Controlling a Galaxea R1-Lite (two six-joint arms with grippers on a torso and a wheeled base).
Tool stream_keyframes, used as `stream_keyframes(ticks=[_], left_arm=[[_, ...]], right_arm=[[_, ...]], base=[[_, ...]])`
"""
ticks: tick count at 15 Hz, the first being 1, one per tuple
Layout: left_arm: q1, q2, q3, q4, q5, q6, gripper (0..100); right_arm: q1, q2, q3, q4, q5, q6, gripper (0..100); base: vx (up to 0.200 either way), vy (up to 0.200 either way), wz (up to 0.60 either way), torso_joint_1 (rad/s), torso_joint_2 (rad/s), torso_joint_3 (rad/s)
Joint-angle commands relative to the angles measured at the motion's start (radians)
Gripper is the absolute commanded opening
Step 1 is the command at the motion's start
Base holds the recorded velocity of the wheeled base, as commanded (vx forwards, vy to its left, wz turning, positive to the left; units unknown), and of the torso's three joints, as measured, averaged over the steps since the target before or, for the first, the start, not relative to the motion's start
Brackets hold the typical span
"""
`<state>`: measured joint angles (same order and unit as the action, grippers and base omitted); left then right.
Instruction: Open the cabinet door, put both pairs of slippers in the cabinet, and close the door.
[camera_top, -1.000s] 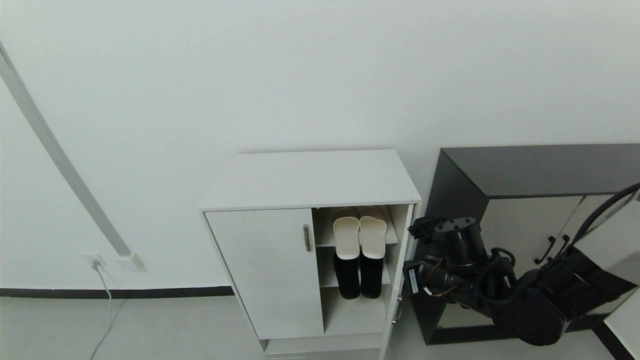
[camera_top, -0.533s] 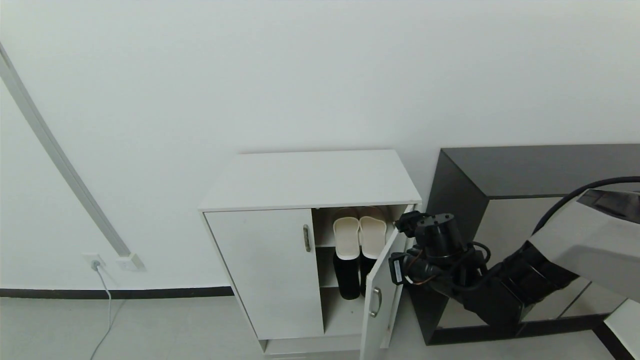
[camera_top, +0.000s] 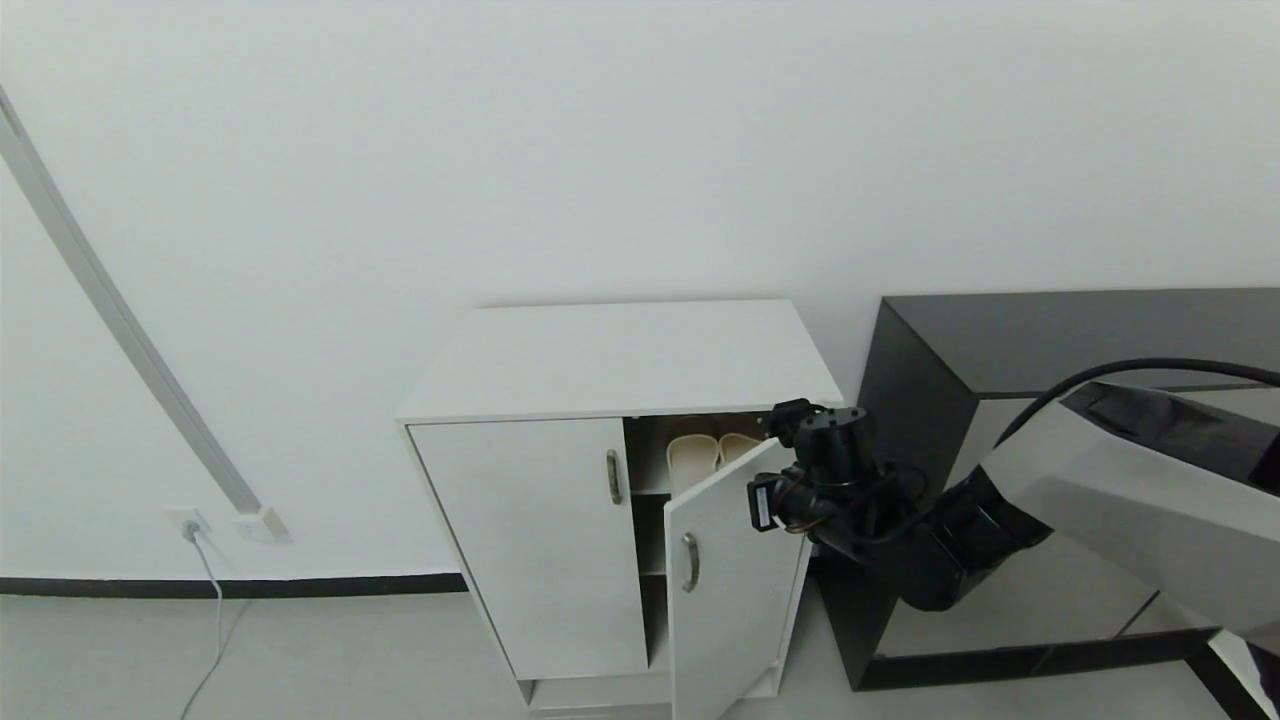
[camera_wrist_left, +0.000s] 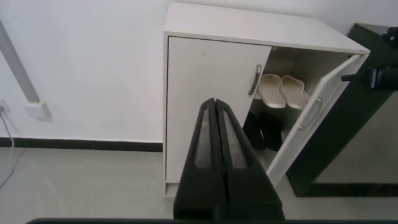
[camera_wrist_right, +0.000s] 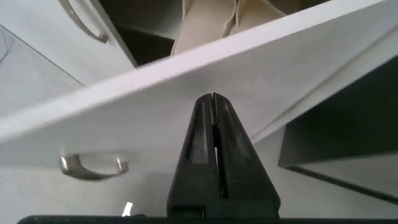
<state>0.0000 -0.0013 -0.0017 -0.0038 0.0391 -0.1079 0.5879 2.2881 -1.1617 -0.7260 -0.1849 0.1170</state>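
Observation:
The white cabinet (camera_top: 620, 360) stands against the wall, its left door (camera_top: 540, 540) closed. Its right door (camera_top: 730, 590) is swung partway toward closed, leaving a gap. My right gripper (camera_top: 783, 414) is shut, its tip pressed against the outer face of that door (camera_wrist_right: 186, 93) near the top edge, above the handle (camera_wrist_right: 93, 167). Cream slippers (camera_top: 700, 450) lean on an upper shelf; black slippers (camera_wrist_left: 264, 127) stand below the cream pair (camera_wrist_left: 283, 90). My left gripper (camera_wrist_left: 215, 102) is shut on nothing, held back in front of the left door.
A black cabinet (camera_top: 1000, 340) stands directly right of the white one, close behind my right arm. A wall socket with a cable (camera_top: 190, 525) and a slanted conduit (camera_top: 100, 290) are at the left. Bare floor (camera_top: 250, 650) lies in front.
The right door has swung from wide open to about half closed. My right arm moved left with it, the gripper staying against the door's outer face.

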Motion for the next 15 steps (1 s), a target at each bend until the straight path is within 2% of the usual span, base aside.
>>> stream_keyframes(ticks=[1, 15], left_arm=[[0.000, 0.001, 0.000, -0.001, 0.001, -0.001, 0], [0.000, 0.001, 0.000, -0.001, 0.002, -0.001, 0]], right_arm=[[-0.003, 0.059, -0.065, -0.001, 0.001, 0.001, 0], [-0.037, 0.179, -0.277, 0.007, -0.002, -0.002, 0]], base=[[0.000, 0.000, 0.00, 0.000, 0.00, 0.000], [0.000, 0.000, 0.00, 0.000, 0.00, 0.000]])
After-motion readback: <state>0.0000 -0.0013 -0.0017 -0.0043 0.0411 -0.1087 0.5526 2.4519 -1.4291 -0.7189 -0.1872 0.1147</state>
